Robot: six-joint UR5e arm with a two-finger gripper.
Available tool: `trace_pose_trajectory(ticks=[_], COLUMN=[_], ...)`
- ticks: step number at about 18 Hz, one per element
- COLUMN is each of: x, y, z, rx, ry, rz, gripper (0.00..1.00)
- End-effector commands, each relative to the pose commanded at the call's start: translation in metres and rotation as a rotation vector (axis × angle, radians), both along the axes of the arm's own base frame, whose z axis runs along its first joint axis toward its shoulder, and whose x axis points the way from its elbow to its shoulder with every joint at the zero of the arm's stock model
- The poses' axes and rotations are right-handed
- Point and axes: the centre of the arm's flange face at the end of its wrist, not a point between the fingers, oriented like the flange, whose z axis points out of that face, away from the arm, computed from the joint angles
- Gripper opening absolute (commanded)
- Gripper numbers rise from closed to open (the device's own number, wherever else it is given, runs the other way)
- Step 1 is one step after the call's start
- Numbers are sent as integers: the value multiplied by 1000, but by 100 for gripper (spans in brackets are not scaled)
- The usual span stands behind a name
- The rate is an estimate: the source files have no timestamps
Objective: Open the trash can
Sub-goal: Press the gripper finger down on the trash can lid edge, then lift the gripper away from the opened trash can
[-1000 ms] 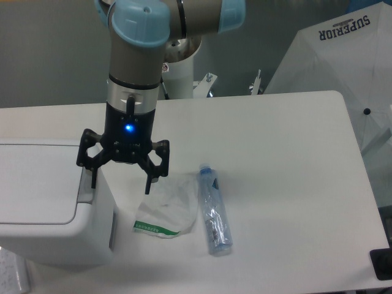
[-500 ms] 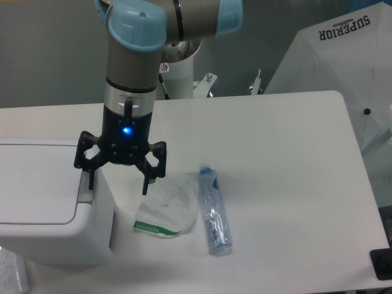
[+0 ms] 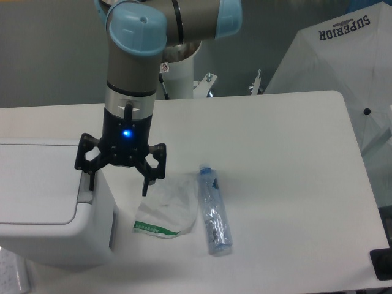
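Note:
The trash can (image 3: 49, 205) is a big white boxy bin at the lower left, its flat lid down. A grey push bar (image 3: 84, 193) runs along the lid's right edge. My gripper (image 3: 117, 190) hangs over the bin's right side, open. One black finger (image 3: 92, 177) reaches down to the push bar; whether it touches is unclear. The other finger (image 3: 145, 182) hangs right of the bin wall, above the table.
A crumpled clear plastic bag (image 3: 168, 208) with a green stripe lies just right of the gripper. A clear plastic bottle (image 3: 214, 211) lies beside it. A white umbrella (image 3: 343, 73) stands beyond the table's right edge.
The gripper has barely moved. Nothing else has moved.

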Motion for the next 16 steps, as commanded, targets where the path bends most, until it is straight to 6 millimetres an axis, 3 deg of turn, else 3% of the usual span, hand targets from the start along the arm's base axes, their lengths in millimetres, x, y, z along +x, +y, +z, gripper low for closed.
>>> trace_pose_trajectory(ticks=[11,16], x=[-1,-3], y=[1,0], z=[-4,25], rx=[-6,36], ry=[-3,38], rz=[2,-6], gripper=[100,100])
